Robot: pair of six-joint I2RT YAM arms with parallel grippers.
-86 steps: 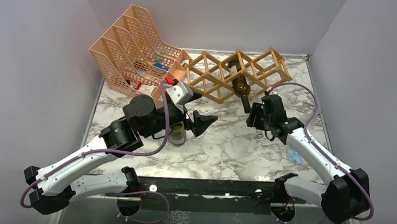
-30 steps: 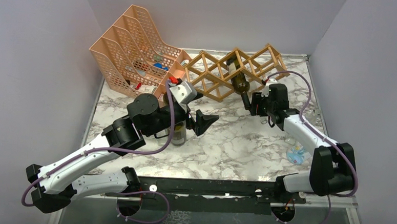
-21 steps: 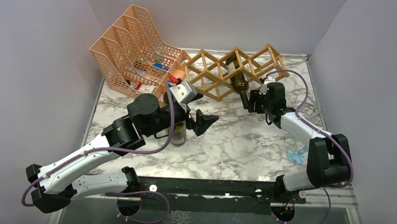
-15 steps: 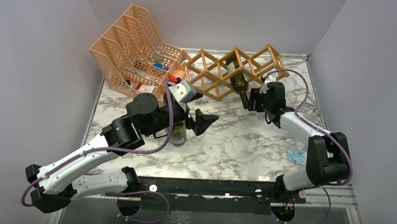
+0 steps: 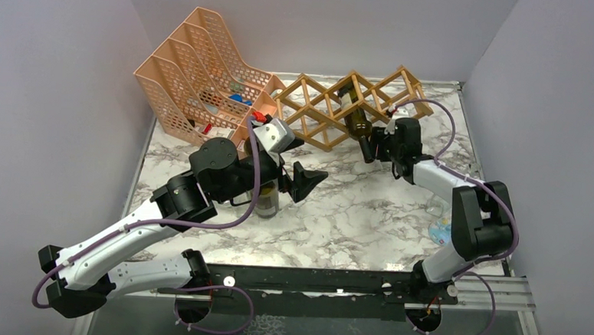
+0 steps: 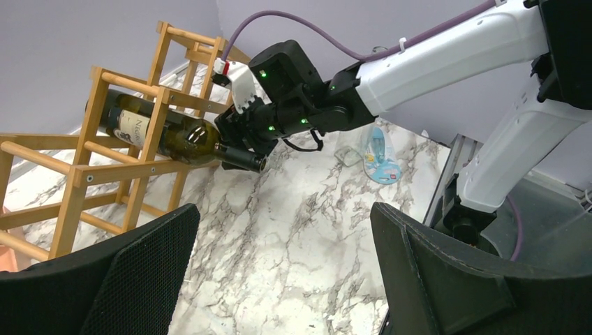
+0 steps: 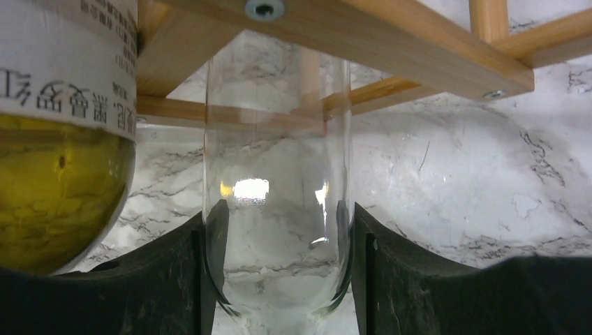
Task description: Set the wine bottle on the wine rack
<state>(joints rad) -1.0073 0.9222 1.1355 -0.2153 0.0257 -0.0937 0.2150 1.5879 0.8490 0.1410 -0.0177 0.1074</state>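
Left wrist shows dark-green labelled wine bottle (image 6: 164, 134) in wine rack (image 6: 112, 169)

Peach organizer (image 5: 191, 70), blue pkt (image 6: 380, 157), clear glass (image 7: 276, 209)

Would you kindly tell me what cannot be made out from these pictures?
- Top view: the bottle under the left arm is mostly covered by that arm; its kind is unclear.
- Right wrist view: the clear glass piece gripped by the right end effector is cut off at the bottom edge; I cannot name it.
- Top view: items inside the peach organizer are too small to identify.
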